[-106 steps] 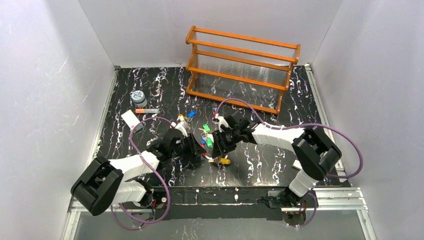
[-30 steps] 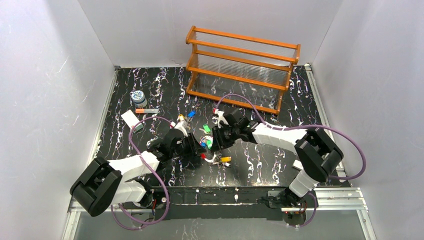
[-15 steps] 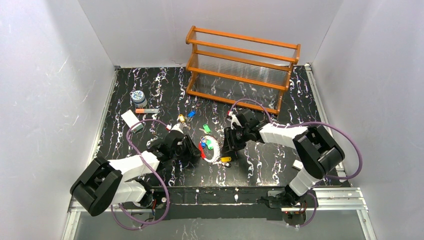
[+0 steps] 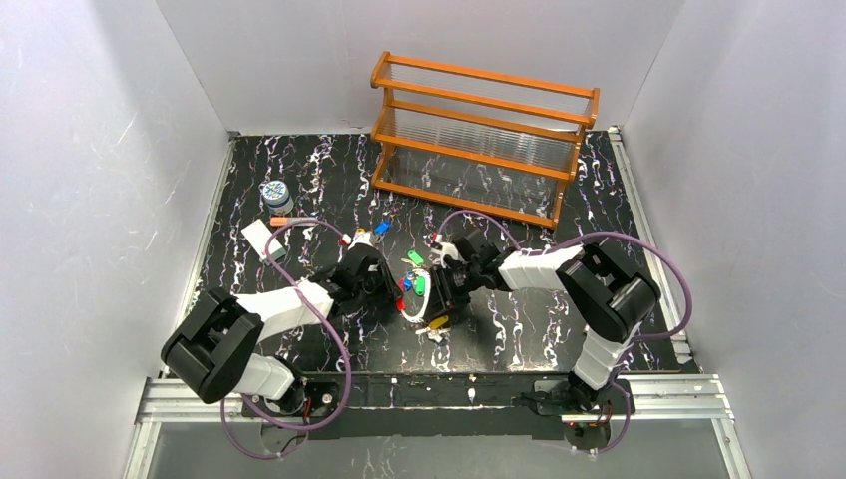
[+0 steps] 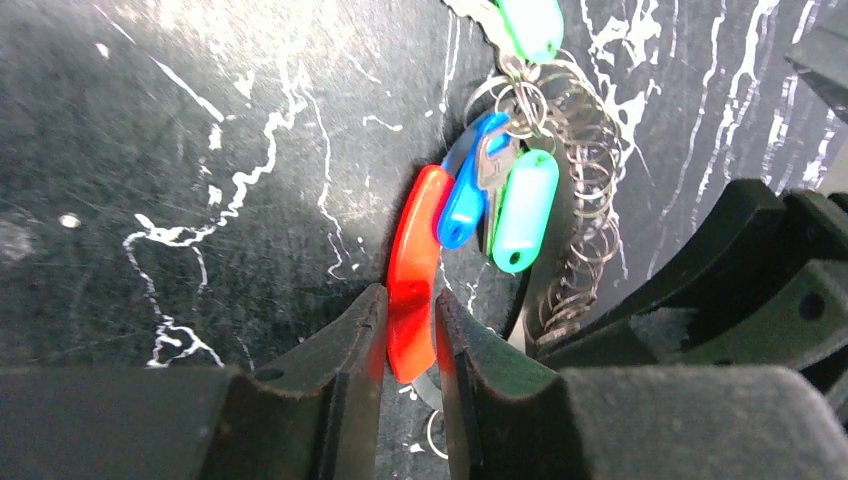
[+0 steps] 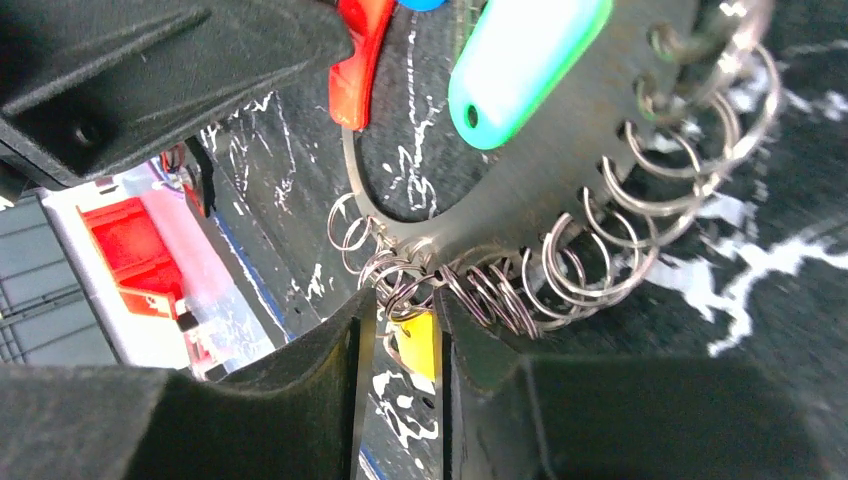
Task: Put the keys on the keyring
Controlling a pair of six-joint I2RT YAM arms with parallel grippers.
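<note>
Left wrist view: left end effector [image 5: 410, 305] pinches the keyring [image 5: 413, 250] by its red piece, long axis straight out from the tips, mid-surface toward the near edge. Right wrist view: right end effector [image 6: 400, 305] narrowly straddles the yellow key [image 6: 422, 345] opposite, grip unclear.

Green and blue keys [image 5: 462, 200] hang on the silvery keyring [image 6: 540, 180].

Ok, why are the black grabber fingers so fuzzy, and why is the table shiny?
Left wrist view: the left gripper's black fingers sit right by the lens, so they blur, while the curved red plastic piece looks sharp; glare whitens the black marbled table. Right wrist view: the right gripper's fingers blur too, the green key tag washed pale.
</note>
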